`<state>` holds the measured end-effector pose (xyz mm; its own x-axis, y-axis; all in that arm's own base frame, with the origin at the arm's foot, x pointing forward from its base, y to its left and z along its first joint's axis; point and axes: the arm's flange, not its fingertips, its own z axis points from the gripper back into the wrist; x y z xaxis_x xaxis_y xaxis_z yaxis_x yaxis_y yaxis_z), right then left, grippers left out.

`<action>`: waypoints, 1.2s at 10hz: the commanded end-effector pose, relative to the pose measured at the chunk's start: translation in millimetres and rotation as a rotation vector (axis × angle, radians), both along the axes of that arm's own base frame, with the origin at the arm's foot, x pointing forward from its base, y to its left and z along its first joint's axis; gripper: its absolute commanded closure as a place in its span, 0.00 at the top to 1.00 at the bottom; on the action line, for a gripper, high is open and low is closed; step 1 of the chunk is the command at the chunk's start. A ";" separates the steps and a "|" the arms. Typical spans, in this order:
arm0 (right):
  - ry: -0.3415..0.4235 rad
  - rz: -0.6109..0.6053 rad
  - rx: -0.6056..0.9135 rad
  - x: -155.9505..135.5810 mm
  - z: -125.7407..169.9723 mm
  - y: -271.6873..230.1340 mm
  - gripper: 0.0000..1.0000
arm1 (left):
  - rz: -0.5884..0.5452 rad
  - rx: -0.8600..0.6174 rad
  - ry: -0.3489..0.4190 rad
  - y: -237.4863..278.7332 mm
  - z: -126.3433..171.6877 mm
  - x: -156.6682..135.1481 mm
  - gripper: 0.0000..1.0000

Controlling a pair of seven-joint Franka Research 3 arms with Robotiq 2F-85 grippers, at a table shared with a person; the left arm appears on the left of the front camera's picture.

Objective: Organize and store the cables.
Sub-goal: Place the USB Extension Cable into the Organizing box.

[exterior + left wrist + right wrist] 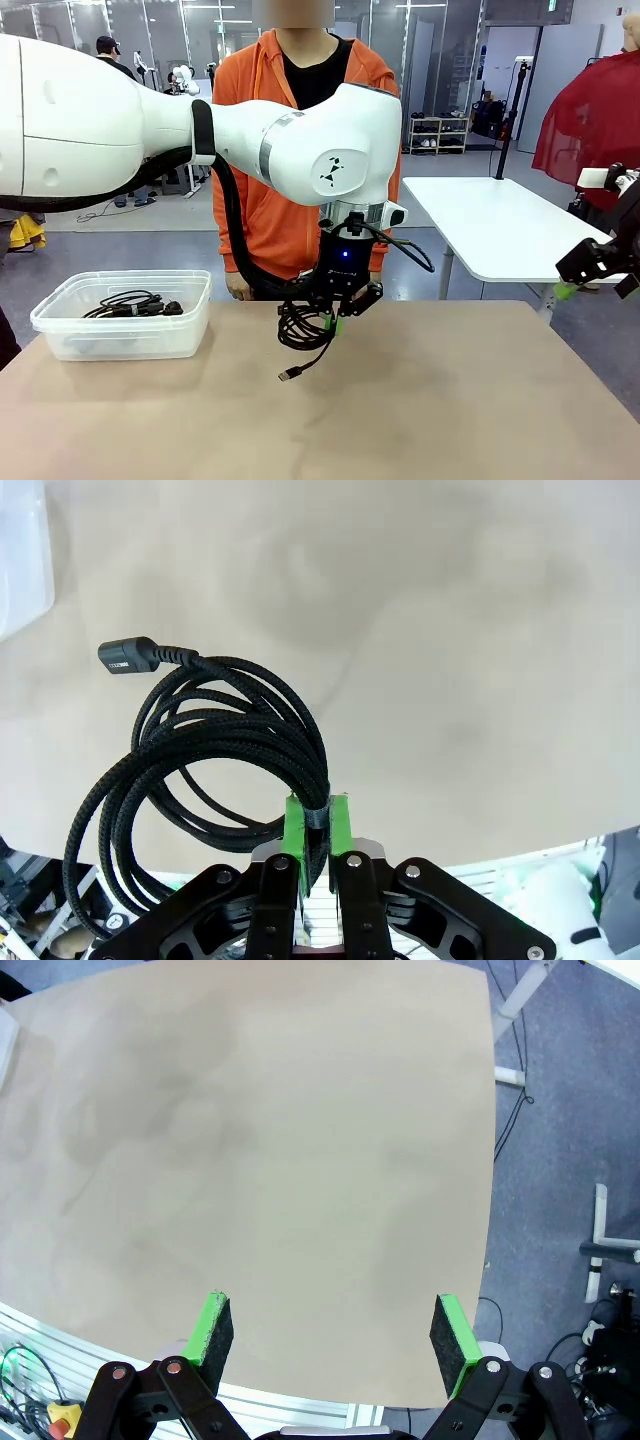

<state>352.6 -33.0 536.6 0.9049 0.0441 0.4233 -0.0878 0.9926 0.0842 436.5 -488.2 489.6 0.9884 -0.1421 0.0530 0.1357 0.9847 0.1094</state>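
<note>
1. Left arm reaches across the middle, wrist pointing straight down, left gripper (338, 322) hanging above the table (450, 400).
2. Its jaws are pinched tight on a coiled black cable (200, 750); the bundle dangles at 7 o'clock of the pads, plug (289, 375) lowest.
3. Right gripper (335, 1332) sits high at 3 o'clock, jaws wide, holding nothing.
4. More cables (130, 303) lie in the bin (120, 340) at 9 o'clock.
5. No readable writing.

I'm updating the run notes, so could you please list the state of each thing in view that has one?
Left end effector: shut on the coiled black cable.
Coiled black cable: bundled, lifted above the table, plug dangling.
Right end effector: open, empty, above the table's edge.
Clear plastic bin: open-topped, black cables already inside.
Table: bare beneath the lifted cable.
</note>
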 end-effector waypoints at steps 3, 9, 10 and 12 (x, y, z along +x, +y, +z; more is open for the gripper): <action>0.008 0.005 -0.002 1.1 1.0 1.6 1.00 | -0.002 0.007 0.005 -0.2 1.7 -2.2 0.00; 0.008 0.005 -0.002 1.1 1.0 1.6 1.00 | -0.022 0.044 -0.011 22.0 20.1 6.0 0.11; 0.008 0.005 -0.002 1.1 1.0 1.6 1.00 | -0.079 0.065 -0.015 46.1 42.4 8.2 0.11; 0.008 0.005 -0.002 1.1 1.0 1.6 1.00 | -0.083 0.039 -0.036 99.5 68.0 12.2 0.11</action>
<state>352.6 -32.9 536.7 0.9049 0.0443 0.4234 -0.0879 0.9926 0.0841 456.5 -420.6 553.1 0.9757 -0.2061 0.0742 0.1937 0.9699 0.1474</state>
